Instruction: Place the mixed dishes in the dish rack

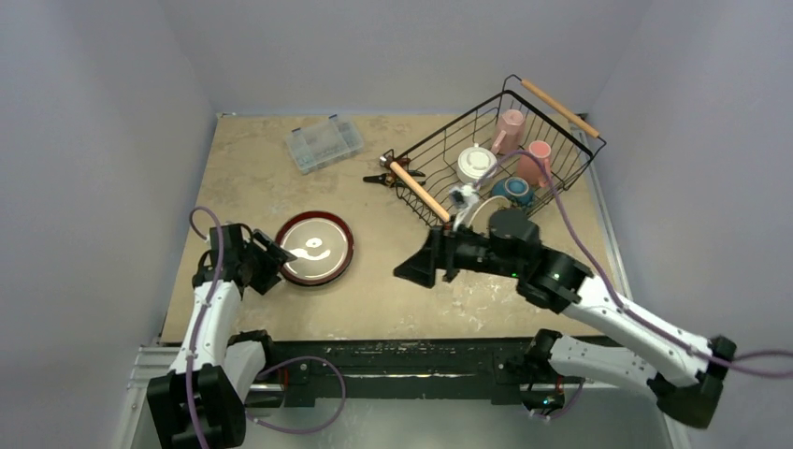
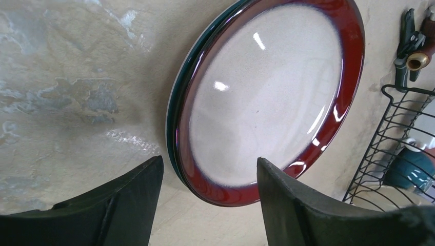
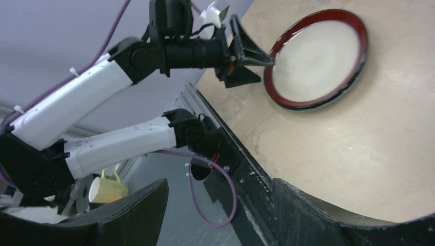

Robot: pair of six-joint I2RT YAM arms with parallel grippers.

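Left gripper point(image 2: 209, 160): jaws apart, with the near rim of the large red-rimmed plate point(image 2: 267, 97) in the gap. I see no pinch on it. The plate lies flat on the counter point(image 1: 252, 178), left of centre in the top view and well apart from the dish rack point(image 1: 449, 131) at upper right. Right gripper point(image 3: 219, 182): released, empty, hovering over mid-counter.

Step in hand, as I judge it: take the plate by its edge. A flat glazed plate gives little to hold. I want one finger worked under the lip and the other well onto the red band before clenching, or it may skate away.

Views:
- **Left wrist:** shows the rim centred between my fingers, with the rack's corner and the blue bowl point(image 2: 413, 166) at the right edge.
- **Right wrist:** shows the left gripper side-on at the rim, the best check of finger height.
- **Top view:** the only one showing the whole rack, with two pink mugs point(image 1: 510, 126), a white cup point(image 1: 477, 164) and the blue bowl. It also shows the clear compartment box point(image 1: 324, 143) at upper centre.
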